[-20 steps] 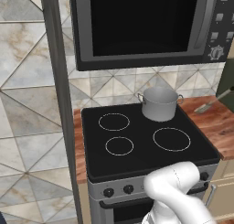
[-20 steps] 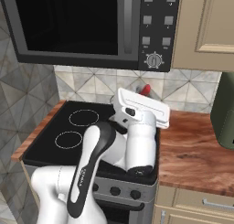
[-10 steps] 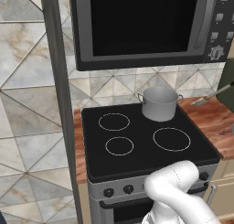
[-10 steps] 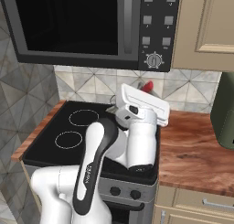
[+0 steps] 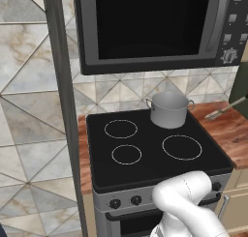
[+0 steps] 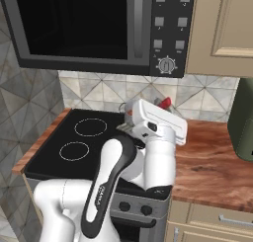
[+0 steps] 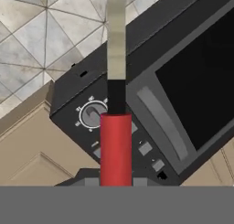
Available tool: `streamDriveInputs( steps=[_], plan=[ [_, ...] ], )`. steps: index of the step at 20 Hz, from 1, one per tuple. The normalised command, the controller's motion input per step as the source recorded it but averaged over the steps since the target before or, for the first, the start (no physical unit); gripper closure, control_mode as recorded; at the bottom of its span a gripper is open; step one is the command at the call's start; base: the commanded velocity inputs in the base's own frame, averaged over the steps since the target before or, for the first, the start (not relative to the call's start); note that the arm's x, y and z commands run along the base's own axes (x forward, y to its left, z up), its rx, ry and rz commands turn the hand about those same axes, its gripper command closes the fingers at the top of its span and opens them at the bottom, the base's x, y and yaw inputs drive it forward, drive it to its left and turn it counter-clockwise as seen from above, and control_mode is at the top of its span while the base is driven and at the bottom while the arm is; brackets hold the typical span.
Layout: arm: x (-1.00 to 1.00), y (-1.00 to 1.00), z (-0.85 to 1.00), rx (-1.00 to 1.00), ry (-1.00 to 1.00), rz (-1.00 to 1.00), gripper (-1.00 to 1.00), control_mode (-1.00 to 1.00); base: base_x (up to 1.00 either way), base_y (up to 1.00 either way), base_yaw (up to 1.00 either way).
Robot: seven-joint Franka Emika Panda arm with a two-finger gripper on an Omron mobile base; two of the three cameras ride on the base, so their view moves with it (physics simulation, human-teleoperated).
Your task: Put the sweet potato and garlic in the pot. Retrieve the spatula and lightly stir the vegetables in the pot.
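Now the pincer [image 7: 116,182] clenched the spatula [image 7: 116,141] by its red handle, blade slanting downward across the pincer's axis, the pot [image 5: 168,109] lying below.

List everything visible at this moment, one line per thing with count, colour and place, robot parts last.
Grey brushed-metal pot: one, grey, on the back right of the stovetop.
Black glass stovetop: one, black with white burner rings, between the wooden counters.
Black microwave: one, black, mounted above the stove.
Red-handled spatula: one, red handle with pale blade, held aslant in the gripper, pointing down and to the left.
Wooden counter: brown, right of the stove.
Dark green appliance: one, at the far right on the counter.
Beige cabinet: right of the microwave.
Gripper: one, shut on the spatula handle.
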Motion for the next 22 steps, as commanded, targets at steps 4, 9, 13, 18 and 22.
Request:
streamDriveInputs(
  steps=[4, 9, 13, 18, 22],
  plan=[
    [0.3, 0.09, -0.73, 0.0, -0.06, -0.06, 1.0, -1.0, 0.0, 0.0, 0.0],
    [0.49, 0.19, -0.59, 0.0, -0.04, -0.12, 1.0, -1.0, 0.0, 0.0, 0.0],
    [0.62, 0.26, -0.28, 0.0, -0.1, -0.18, 1.0, -1.0, 0.0, 0.0, 0.0],
    [0.65, 0.2, -0.17, 0.01, -0.03, -0.19, 1.0, -1.0, 0.0, 0.0, 0.0],
    [0.56, 0.12, -0.14, 0.04, 0.0, -0.17, 1.0, -1.0, 0.0, 0.0, 0.0]
  ],
)
